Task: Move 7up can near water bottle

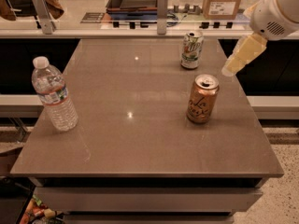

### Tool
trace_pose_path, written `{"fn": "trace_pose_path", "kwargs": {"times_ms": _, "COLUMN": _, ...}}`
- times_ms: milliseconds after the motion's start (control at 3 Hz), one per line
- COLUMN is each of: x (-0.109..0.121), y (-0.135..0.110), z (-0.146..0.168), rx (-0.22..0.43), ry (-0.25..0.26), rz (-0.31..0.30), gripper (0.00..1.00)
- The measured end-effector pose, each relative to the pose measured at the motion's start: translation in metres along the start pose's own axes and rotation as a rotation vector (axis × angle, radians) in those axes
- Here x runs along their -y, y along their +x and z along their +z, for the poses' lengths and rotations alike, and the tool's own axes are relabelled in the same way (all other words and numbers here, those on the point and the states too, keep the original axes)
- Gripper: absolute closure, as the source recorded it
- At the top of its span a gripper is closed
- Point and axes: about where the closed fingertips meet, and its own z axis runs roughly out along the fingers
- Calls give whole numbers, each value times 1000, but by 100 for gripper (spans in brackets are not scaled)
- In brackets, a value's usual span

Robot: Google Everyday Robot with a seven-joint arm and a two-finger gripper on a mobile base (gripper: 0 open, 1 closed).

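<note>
Approach step in hand: the gripper (240, 56) is hovering right of the white-and-green aluminium 7up can (192, 49), which is standing at the far edge of the brown surface (140, 125). Open or closed: cannot tell. Next, it needs to be enclosing the can, then carrying it left to the clear ribbed plastic water bottle (53, 94).

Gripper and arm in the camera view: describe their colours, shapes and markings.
The gripper, upper right off the right edge of the table, is pale cream-yellow, tapering to a rounded tip. The arm behind it is a smooth rounded white shell with a small dark-slotted grille. No cables or lettering show.
</note>
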Motion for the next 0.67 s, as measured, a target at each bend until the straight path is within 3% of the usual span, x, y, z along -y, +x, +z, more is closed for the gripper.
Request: {"fn": "trace_pose_path", "kwargs": {"times_ms": 667, "x": 37, "y": 19, "z": 41, "rx": 164, "ry": 10, "rz": 129, "gripper": 0}}
